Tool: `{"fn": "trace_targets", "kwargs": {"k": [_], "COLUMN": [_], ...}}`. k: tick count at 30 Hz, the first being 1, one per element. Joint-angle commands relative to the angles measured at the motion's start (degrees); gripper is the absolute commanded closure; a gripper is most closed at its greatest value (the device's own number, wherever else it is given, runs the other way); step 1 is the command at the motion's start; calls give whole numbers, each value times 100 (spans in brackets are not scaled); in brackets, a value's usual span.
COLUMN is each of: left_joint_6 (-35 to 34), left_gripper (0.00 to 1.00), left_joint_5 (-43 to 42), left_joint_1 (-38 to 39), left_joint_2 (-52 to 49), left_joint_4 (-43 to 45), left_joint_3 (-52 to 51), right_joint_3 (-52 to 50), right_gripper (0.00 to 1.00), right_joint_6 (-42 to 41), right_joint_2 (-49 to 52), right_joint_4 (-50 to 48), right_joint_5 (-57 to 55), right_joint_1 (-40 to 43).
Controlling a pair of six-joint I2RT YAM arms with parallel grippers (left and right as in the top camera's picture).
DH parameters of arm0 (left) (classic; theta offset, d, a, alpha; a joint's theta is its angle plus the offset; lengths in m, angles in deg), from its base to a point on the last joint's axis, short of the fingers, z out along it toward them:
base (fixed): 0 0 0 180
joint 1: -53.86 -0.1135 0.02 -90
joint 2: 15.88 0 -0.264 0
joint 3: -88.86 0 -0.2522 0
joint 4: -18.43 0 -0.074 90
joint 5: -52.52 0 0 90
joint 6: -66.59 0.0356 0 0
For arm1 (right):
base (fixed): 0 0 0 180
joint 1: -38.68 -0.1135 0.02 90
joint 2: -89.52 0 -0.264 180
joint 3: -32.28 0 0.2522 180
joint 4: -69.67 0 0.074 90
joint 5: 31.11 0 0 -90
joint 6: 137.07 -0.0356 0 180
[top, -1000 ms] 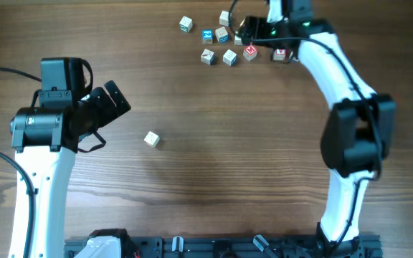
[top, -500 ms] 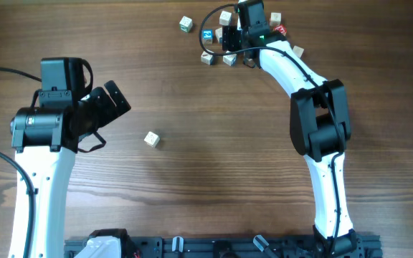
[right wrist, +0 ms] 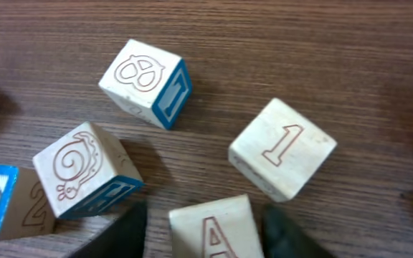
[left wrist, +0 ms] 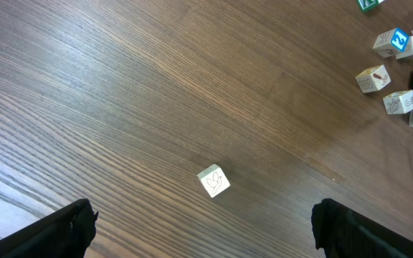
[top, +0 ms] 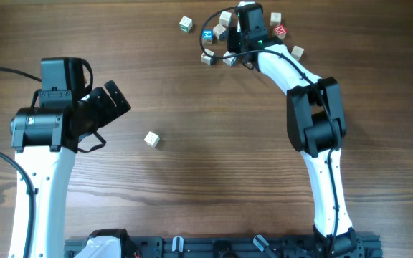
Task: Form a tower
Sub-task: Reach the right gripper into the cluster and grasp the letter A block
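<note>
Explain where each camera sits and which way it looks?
Overhead: above the table, looking straight down; both arms show.
Left wrist: on the left arm, facing the lone cube; left jaws' tips at bottom corners.
Right wrist: on the right arm, close over the cube cluster; right jaws flank the A cube.
Shared: overhead and left wrist both show the lone cube.

The dark brown wooden surface (right wrist: 321,50) has a fine streaked grain and a matt finish. The pale wooden cube with a red 1 (right wrist: 282,147), right of centre, looks smooth and unvarnished. So does the pale wooden cube with a blue-painted side (right wrist: 145,82), upper left. My right gripper (right wrist: 208,233) has fingers (right wrist: 131,233) that look like matt black plastic.
</note>
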Motion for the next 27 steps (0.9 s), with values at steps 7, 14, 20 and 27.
{"fn": "trace_targets", "kwargs": {"k": [7, 14, 20, 27], "left_joint_6": [-55, -55, -55, -35], "left_gripper": [0, 0, 0, 0], "left_joint_5": [-48, -48, -48, 267], "left_joint_1": [-48, -48, -48, -48], "left_joint_2": [15, 15, 15, 15], "left_joint_4": [-2, -4, -2, 116], "left_joint_3": [81, 81, 81, 81], "right_joint_3": [455, 815, 815, 789], "right_gripper": [75, 80, 80, 81], "right_joint_6": [11, -7, -17, -498], "right_joint_2": [-170, -1762, -3294, -3932], "right_joint_4": [691, 2371, 4419, 5447], "right_joint_5": [223, 492, 535, 1974], "right_joint_1": [44, -129, -483, -697]}}
